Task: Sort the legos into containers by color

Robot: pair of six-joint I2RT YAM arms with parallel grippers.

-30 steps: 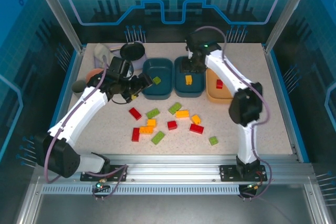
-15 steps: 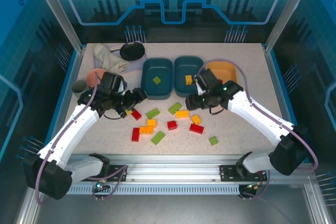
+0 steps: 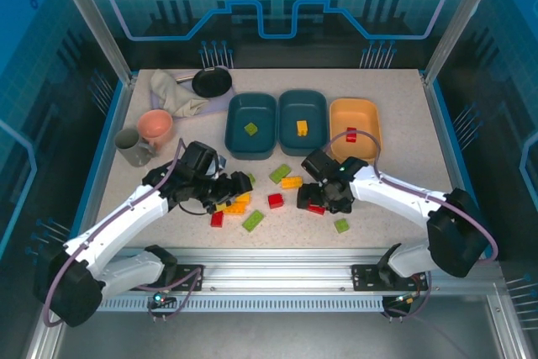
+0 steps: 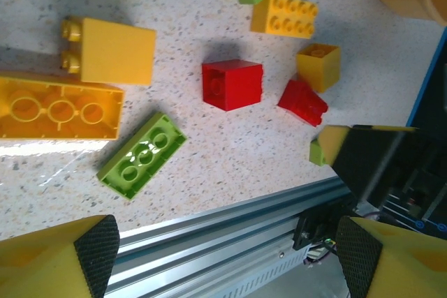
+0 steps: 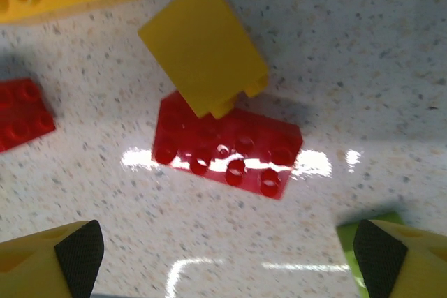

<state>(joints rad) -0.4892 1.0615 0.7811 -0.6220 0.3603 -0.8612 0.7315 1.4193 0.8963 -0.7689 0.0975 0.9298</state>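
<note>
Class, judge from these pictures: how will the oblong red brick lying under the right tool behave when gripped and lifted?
The red brick looks like rigid moulded plastic, so it probably will not flex. Its glossy, glare-catching faces may slip in a shallow grip. The yellow brick sits against its edge and would likely be nudged.

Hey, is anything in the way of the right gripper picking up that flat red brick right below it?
Partly. A yellow brick lies against the red brick along its far long edge and seems to overlap it. The open right gripper hangs above, with nothing else between them.
</note>
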